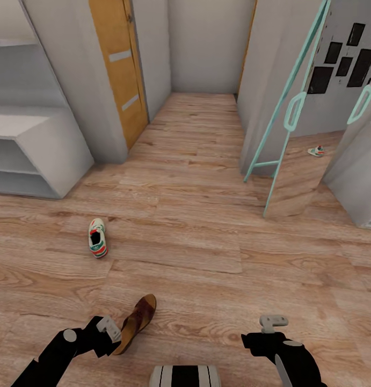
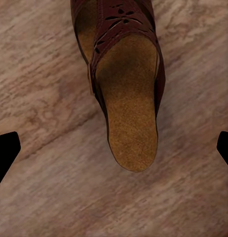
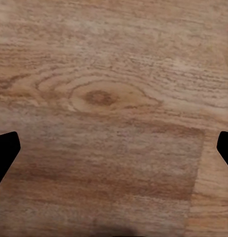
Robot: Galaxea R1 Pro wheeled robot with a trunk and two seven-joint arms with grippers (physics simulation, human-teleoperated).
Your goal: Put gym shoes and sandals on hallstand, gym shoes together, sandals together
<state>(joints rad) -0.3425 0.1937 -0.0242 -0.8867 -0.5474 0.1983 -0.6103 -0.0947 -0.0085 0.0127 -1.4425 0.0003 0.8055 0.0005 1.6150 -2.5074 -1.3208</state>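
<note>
A brown sandal point(image 1: 137, 321) lies on the corridor floor point(image 1: 206, 252) beneath the left gripper point(image 2: 114, 148), jaws spread wide and empty; the right gripper point(image 3: 114, 148) likewise; one gym shoe point(image 1: 97, 237) sits near the hallstand point(image 1: 40, 156).

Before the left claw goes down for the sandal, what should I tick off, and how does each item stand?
1. Left claw open: ok, both tips sit wide apart at the left wrist view's edges.
2. Sandal between the tips: ok, the heel end lies centred between them.
3. Sandal on the floor, not held: ok.
4. Right claw empty: ok, open over bare planks.
5. Claw height above the sandal: cannot tell.
6. Other shoes located: not ok; one gym shoe lies ahead, second gym shoe and second sandal unseen.
</note>
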